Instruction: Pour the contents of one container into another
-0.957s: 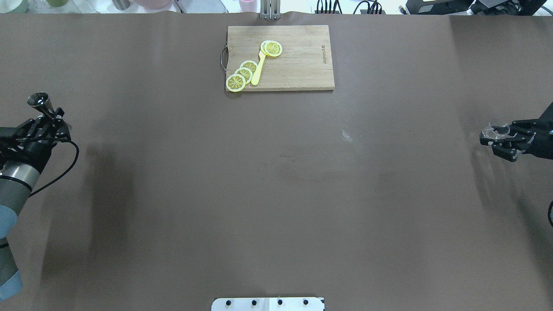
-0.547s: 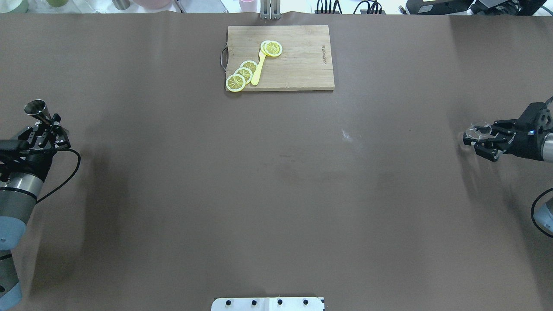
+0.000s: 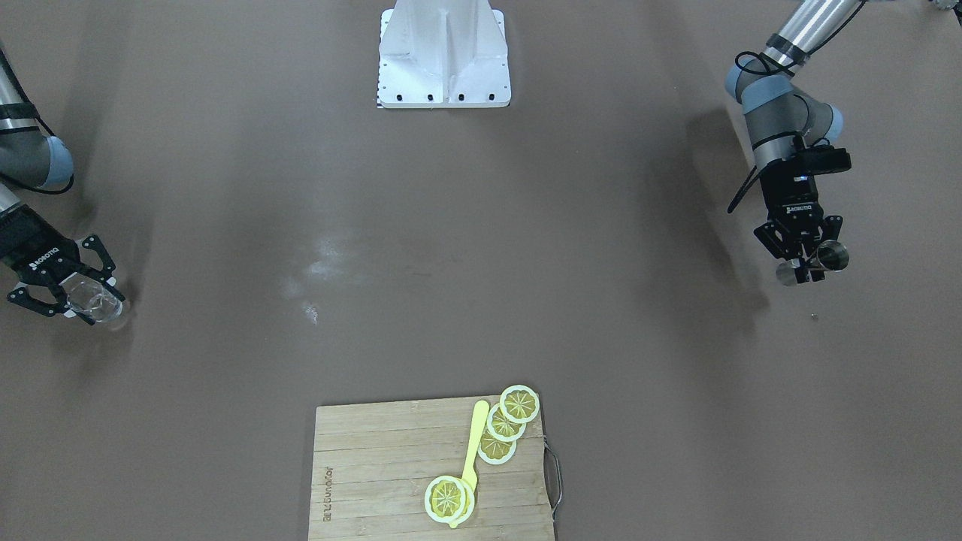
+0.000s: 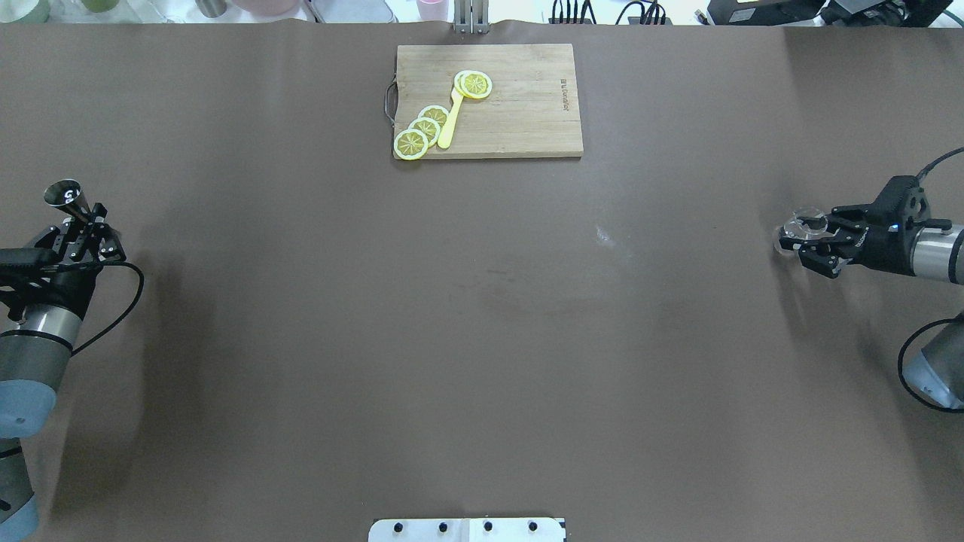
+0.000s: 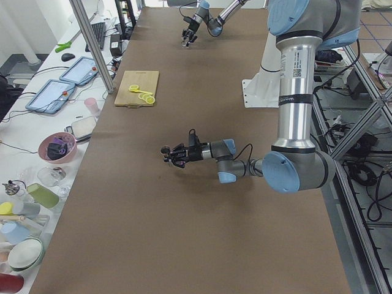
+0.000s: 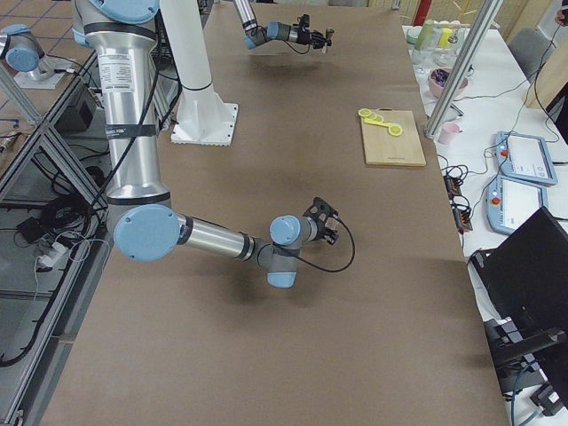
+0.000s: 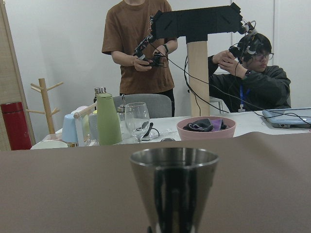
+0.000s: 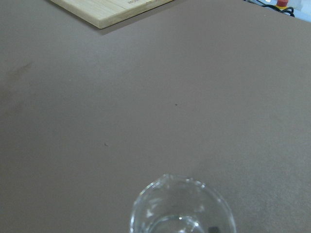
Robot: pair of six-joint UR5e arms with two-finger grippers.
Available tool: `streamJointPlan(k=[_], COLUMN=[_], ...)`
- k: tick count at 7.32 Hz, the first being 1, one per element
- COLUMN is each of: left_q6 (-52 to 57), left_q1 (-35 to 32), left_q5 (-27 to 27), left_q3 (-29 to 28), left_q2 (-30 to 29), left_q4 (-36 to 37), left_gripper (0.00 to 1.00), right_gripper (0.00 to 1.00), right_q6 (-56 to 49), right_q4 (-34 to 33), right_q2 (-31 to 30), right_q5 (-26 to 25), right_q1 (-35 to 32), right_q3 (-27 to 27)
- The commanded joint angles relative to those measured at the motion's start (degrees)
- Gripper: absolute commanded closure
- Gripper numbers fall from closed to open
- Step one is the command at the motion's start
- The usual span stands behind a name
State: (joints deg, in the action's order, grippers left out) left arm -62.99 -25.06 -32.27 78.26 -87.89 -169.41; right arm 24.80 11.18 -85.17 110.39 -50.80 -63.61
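Observation:
My left gripper (image 4: 83, 226) is shut on the waist of the steel jigger (image 4: 65, 194) above the table's far left. In the left wrist view the jigger's (image 7: 174, 184) upper cone stands upright and close. In the front-facing view the left gripper (image 3: 806, 264) and the jigger (image 3: 830, 257) sit at the right. My right gripper (image 4: 809, 242) is shut on the clear glass cup (image 4: 803, 225) at the far right. The cup (image 8: 182, 209) shows its open rim in the right wrist view. In the front-facing view the right gripper (image 3: 64, 294) and the cup (image 3: 94, 302) are at the left.
A wooden cutting board (image 4: 520, 105) with lemon slices (image 4: 422, 129) and a yellow utensil (image 4: 449, 124) lies at the table's far middle. The robot's white base plate (image 3: 443, 56) sits at the near edge. Bowls, cups and two people show beyond the table in the left wrist view.
The right gripper has carried the glass cup inward, toward the table's middle. The left gripper with the jigger has shifted slightly toward the robot's side.

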Motion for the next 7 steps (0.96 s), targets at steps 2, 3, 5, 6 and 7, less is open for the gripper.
streamJointPlan(k=[2, 3, 5, 6, 7], left_q6=[-3.1, -3.2, -4.4, -4.9, -4.9], left_q1=[0.0, 0.3, 1.1, 1.3, 1.6], left_q5=[0.0, 0.1, 1.2, 1.3, 2.2], left_q3=[0.0, -0.1, -0.2, -0.4, -0.8], left_q2=[0.0, 0.0, 0.0, 0.0, 0.0], left_q4=[2.2, 2.2, 2.2, 2.7, 2.7], left_gripper=[1.0, 1.0, 1.0, 1.0, 1.0], right_gripper=[1.0, 1.0, 0.93, 0.04, 0.0], right_q6=[0.2, 0.2, 0.2, 0.2, 0.2], right_q4=[0.0, 0.1, 0.1, 0.2, 0.2], right_q2=[1.0, 1.1, 1.1, 1.1, 1.1], right_q5=[-1.4, -1.3, -1.1, -1.3, -1.4], right_q1=[2.3, 2.3, 2.4, 2.5, 2.5], right_q3=[-0.1, -0.2, -0.5, -0.3, -0.5])
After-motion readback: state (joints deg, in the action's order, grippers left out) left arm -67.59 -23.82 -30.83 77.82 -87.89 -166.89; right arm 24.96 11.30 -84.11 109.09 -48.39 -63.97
